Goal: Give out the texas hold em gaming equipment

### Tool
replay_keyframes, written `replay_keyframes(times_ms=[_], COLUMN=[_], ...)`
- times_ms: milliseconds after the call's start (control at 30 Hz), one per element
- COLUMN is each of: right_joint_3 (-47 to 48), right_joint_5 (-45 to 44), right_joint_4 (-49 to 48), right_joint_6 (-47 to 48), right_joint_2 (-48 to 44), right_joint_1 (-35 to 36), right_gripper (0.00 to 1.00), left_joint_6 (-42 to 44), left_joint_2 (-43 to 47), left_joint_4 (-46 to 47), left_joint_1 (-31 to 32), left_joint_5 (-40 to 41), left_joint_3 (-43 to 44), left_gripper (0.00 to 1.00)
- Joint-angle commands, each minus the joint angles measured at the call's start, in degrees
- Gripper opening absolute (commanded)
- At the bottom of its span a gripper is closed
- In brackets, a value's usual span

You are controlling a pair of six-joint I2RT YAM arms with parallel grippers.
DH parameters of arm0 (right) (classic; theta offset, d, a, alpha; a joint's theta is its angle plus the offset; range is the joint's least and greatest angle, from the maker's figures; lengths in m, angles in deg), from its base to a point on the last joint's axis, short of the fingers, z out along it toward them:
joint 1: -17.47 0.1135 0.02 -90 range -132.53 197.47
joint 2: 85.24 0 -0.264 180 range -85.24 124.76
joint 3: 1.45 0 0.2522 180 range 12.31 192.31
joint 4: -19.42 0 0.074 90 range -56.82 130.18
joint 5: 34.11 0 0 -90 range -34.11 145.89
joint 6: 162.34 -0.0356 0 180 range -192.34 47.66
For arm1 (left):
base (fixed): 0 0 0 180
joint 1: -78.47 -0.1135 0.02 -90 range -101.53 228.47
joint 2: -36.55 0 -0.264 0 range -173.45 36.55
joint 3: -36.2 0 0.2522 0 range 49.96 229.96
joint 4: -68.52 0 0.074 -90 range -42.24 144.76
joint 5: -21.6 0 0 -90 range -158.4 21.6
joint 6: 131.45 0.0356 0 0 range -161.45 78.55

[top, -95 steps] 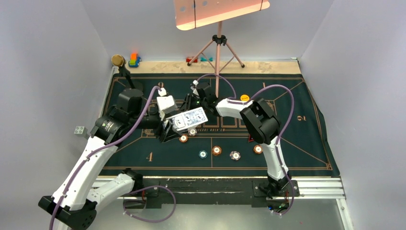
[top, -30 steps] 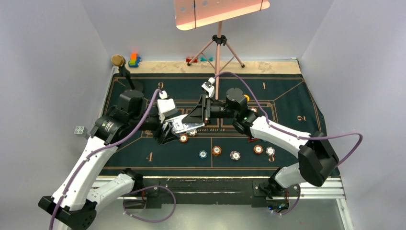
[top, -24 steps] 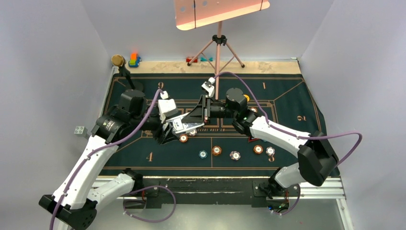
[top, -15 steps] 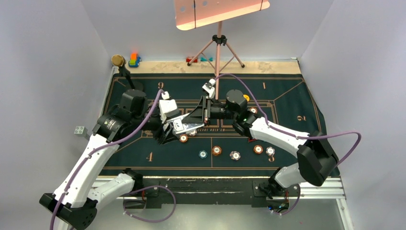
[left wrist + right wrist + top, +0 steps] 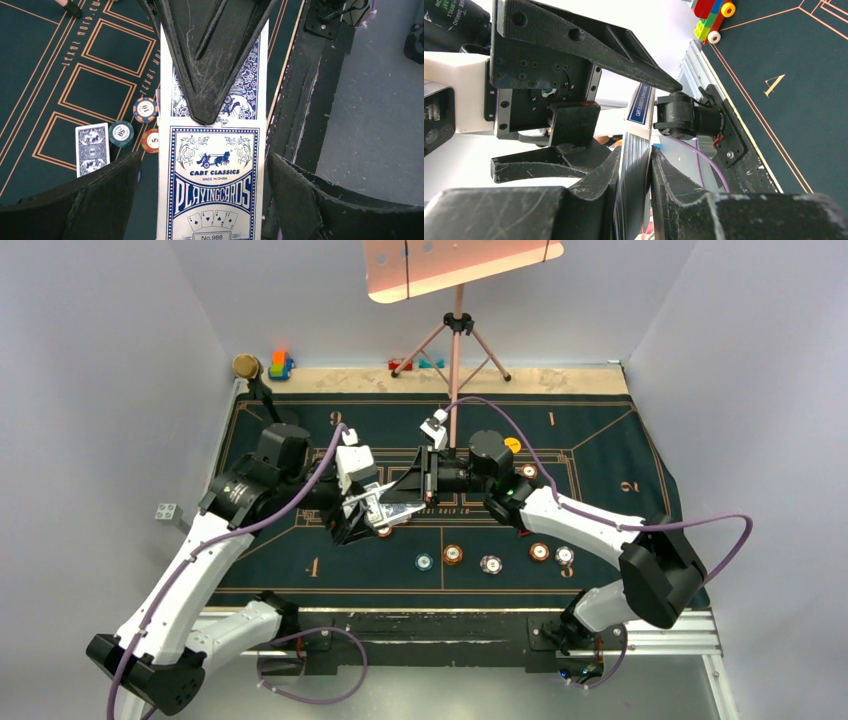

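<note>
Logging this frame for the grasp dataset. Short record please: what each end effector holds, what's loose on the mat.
left end effector: open around card box, held above the mat
right end effector: shut on cards sticking out of the box
loose on mat: one face-down card, three chips beside it
nearer the arm bases: row of chips
</note>
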Motion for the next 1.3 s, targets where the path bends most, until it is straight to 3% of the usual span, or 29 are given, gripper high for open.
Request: replay_keyframes(times_ms=[0, 233, 333, 533, 700, 1000, 1267], right_joint_3=[-0.15, 1.87, 2.08, 2.51, 2.94, 2.92, 3.22], right_joint_5=[-0.10, -0.56, -0.99, -1.42, -1.66, -1.22, -1.07], right_joint_4=[-0.39, 4.97, 4.71, 3.78, 3.45, 2.14, 2.29], right_joint_6=[2.10, 5.37, 5.27, 4.54, 4.37, 3.79, 3.91], right_joint_2=[-1.03, -0.54, -0.18, 0.39, 0.71, 1.20, 1.78], right_joint_1=[0.25, 0.22, 0.25, 0.24, 0.24, 0.22, 0.21], right_gripper=[0.00, 0.00, 0.00, 0.00, 0.00, 0.00, 0.00], left_joint_6=[2.15, 8.85, 9.83, 10.73, 10.60, 14.49, 14.65], left_joint_2=[-0.20, -0.61, -0.02, -1.13, -2.32, -5.58, -4.19], left_joint_4=[-1.17, -8.56, -8.83, -8.98, -8.19, -9.38, -9.87], left_joint_1=[-0.31, 0.07, 0.39, 0.96, 1.53, 2.36, 2.40], left_joint_5=[-3.27, -5.70, -5.01, -3.24, -3.14, -1.83, -2.53], left_joint_3=[2.41, 4.37, 3.91, 2.87, 2.58, 1.44, 2.38], left_gripper=[0.99, 0.69, 0.69, 0.88, 0.93, 0.80, 0.55])
